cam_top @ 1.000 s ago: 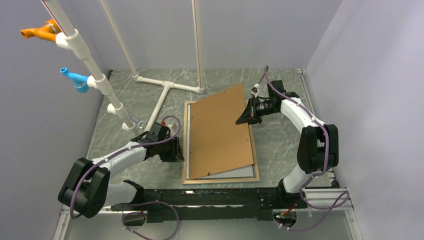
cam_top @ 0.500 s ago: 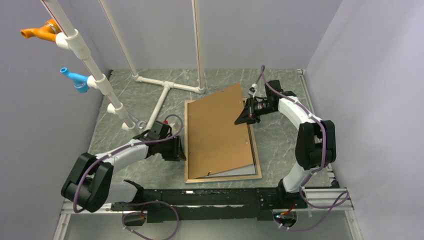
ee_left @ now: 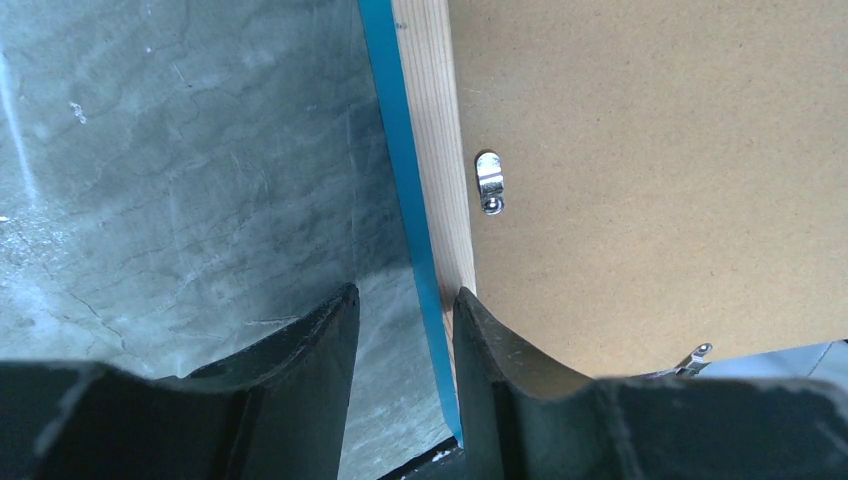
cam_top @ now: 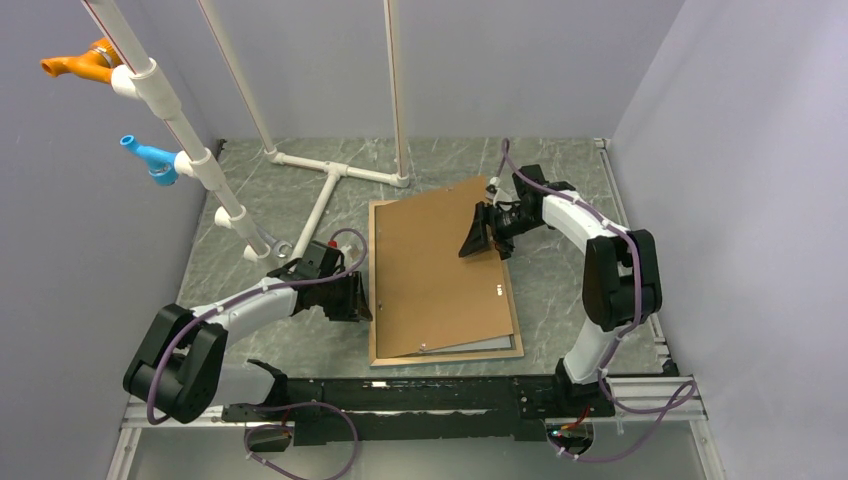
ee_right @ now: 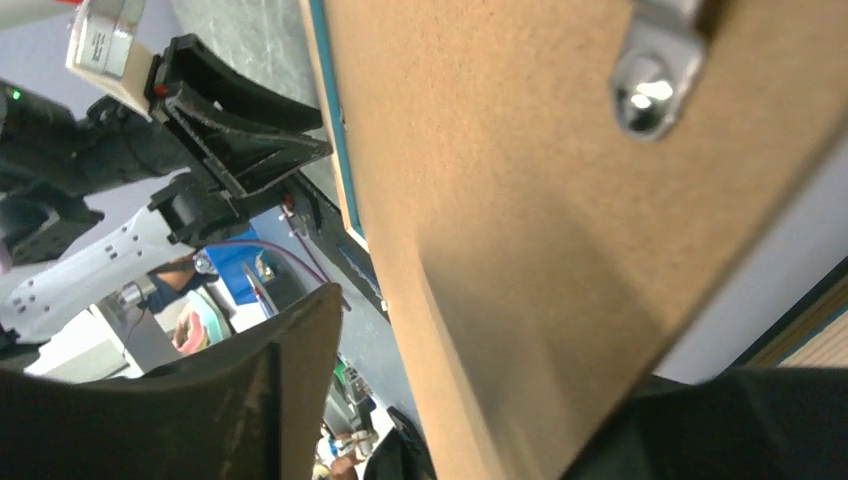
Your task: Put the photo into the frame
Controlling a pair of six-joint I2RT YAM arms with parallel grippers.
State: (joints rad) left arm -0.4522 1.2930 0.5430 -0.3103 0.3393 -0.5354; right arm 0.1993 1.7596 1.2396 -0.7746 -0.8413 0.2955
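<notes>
Backing board (cam_top: 435,275) lies askew on the frame (cam_top: 445,358), mid-picture; left hand (cam_top: 365,300) spread astride the frame's left rail, right hand (cam_top: 472,240) spread around the board.

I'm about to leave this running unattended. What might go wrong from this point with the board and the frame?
The backing board lies skewed, its far right corner sticking out past the frame; pressed down, it may jam on a rail instead of seating. The right gripper has open jaws straddling the board's edge; pulling away could drag it further askew.
</notes>
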